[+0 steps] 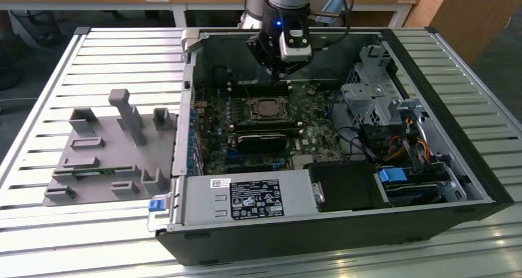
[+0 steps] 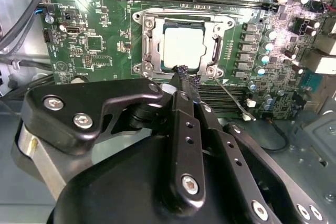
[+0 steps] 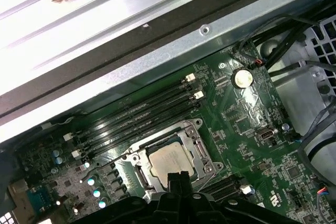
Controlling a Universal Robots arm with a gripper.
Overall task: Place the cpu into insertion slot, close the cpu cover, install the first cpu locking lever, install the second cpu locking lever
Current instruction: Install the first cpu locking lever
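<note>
Hovering beside the dull silver square cpu (image 2: 182,46), black claw (image 2: 182,72) is clenched.

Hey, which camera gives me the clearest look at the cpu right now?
The second wrist view: the cpu lies face-on, nearly whole, its silver top framed by the cpu cover. In the first wrist view the gripper overlaps one edge. In the exterior view it is a small square deep inside the case.

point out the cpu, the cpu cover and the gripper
cpu (image 2: 182,46), second wrist view, middle of silver top
cpu cover (image 2: 155,50), second wrist view, frame's side bar
gripper (image 2: 183,73), second wrist view, between its fingertips
</note>
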